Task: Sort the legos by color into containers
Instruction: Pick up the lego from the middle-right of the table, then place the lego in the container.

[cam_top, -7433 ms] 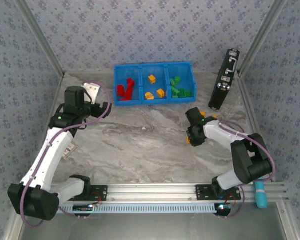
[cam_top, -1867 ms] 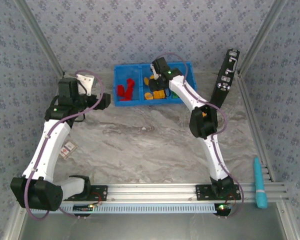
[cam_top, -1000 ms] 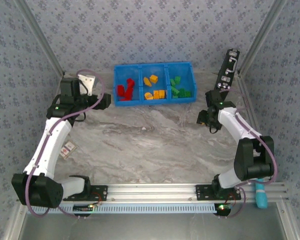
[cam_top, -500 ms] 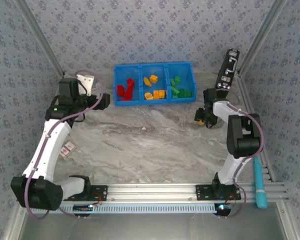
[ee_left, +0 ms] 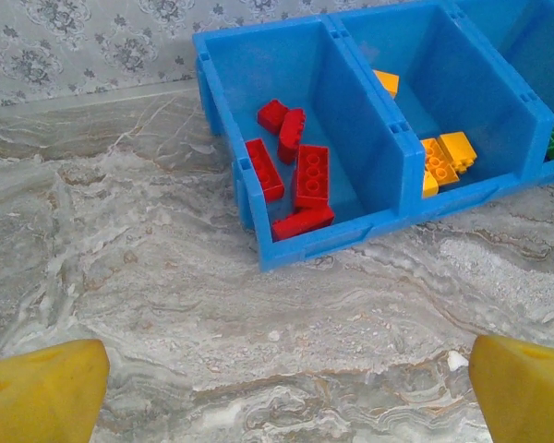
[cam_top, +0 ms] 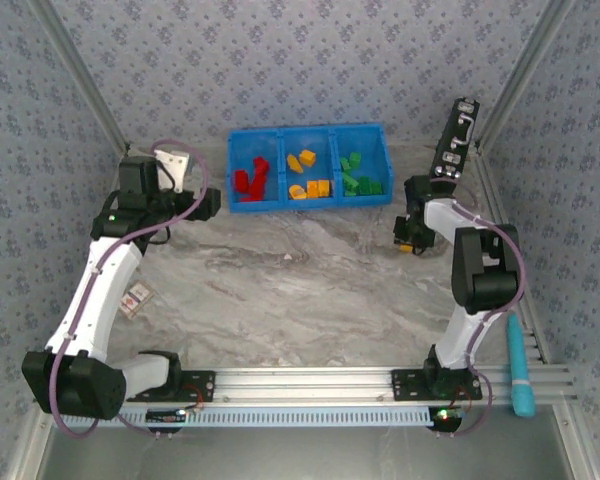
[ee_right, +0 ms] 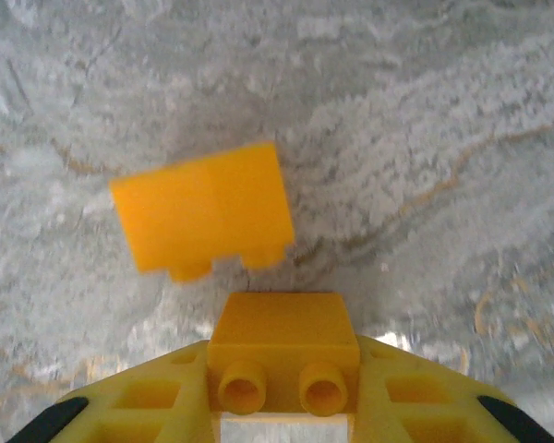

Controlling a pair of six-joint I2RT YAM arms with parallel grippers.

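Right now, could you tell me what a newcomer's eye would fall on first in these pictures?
The bright blue bin at the far middle of the table stands out, with red bricks in its left compartment, yellow bricks in the middle and green bricks on the right. Next, in the right wrist view, the right fingers grip a yellow brick, and a loose brick lies on the table just beyond.

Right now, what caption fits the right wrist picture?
Right end effector grips one orange lego; another lies on the marble table.
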